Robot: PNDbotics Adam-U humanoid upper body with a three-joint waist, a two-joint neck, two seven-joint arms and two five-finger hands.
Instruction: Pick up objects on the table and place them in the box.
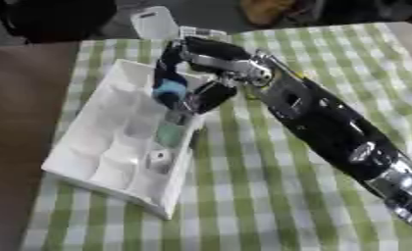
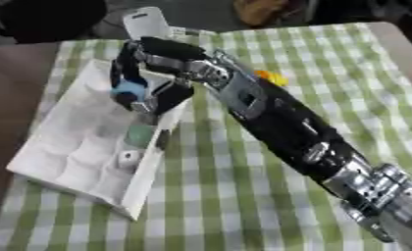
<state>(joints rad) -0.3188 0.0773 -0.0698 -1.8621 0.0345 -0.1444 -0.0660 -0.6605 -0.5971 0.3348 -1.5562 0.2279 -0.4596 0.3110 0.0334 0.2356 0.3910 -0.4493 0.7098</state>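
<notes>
Green-and-white checked cloth covers the tabletop (image 1: pixel 270 196), and on it lies a white box (image 1: pixel 81 147) with several compartments, set askew. In the left eye view the right hand (image 1: pixel 196 68) comes in along a long black arm from the lower right and hangs over the far right part of the box. Its fingers (image 1: pixel 168 66) are curled downward, with the thumb (image 1: pixel 211 95) bent in from the other side, and between them sits a small blue object (image 1: pixel 169 89), gripped just above the box's right-hand row of compartments. Lower in that same row lies a pale green thing (image 1: pixel 168 133), and one compartment nearer still holds a small white thing (image 1: pixel 158 158). A flat white item (image 1: pixel 154 22) lies beyond the box's far corner, at the cloth's far edge. In the right eye view the same hand shows over the far end of the box, the fingers clenched round the blue object, which is held clear of the box floor as far as can be told. This view also shows a small orange and yellow thing (image 2: pixel 270 77) on the cloth to the right of the box, just behind the arm. The left hand shows in neither view.
</notes>
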